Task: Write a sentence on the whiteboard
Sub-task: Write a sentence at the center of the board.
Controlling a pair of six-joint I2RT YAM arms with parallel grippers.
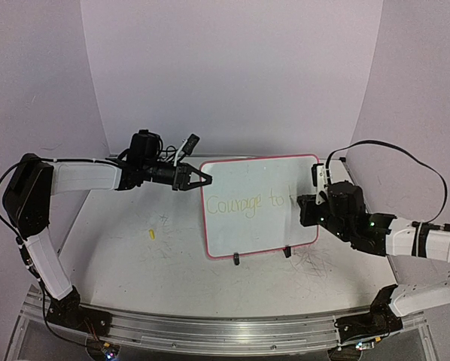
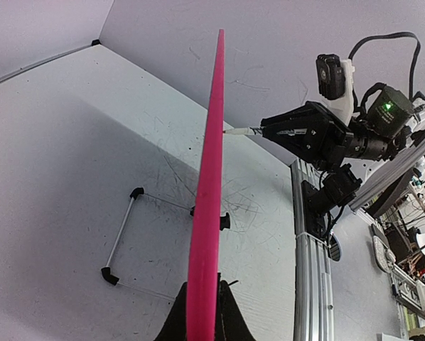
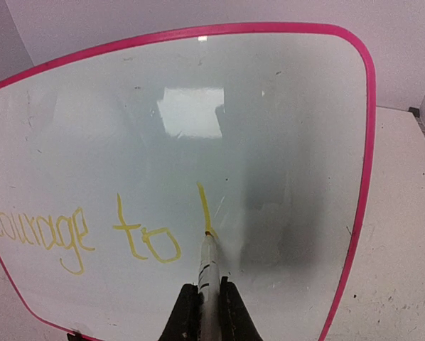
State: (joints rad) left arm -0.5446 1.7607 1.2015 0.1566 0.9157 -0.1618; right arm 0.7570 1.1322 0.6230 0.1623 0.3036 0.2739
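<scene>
The whiteboard (image 1: 261, 207) stands upright on two black clip feet at mid table, pink-red rim all round. My left gripper (image 1: 197, 179) is shut on its upper left edge; the left wrist view shows the rim (image 2: 207, 213) edge-on between my fingers. My right gripper (image 1: 309, 209) is shut on a white marker (image 3: 207, 273) and presses its yellow tip on the board face. The sentence (image 3: 84, 231) reads "Courage to" in pale yellow, followed by one fresh vertical stroke (image 3: 204, 206) ending at the tip. It also shows faintly in the top view (image 1: 247, 203).
A small yellow scrap (image 1: 152, 233) lies on the table left of the board. The board's wire stand (image 2: 120, 238) with black ends rests behind it. An aluminium rail (image 1: 210, 327) runs along the near edge. Purple walls close the back and sides.
</scene>
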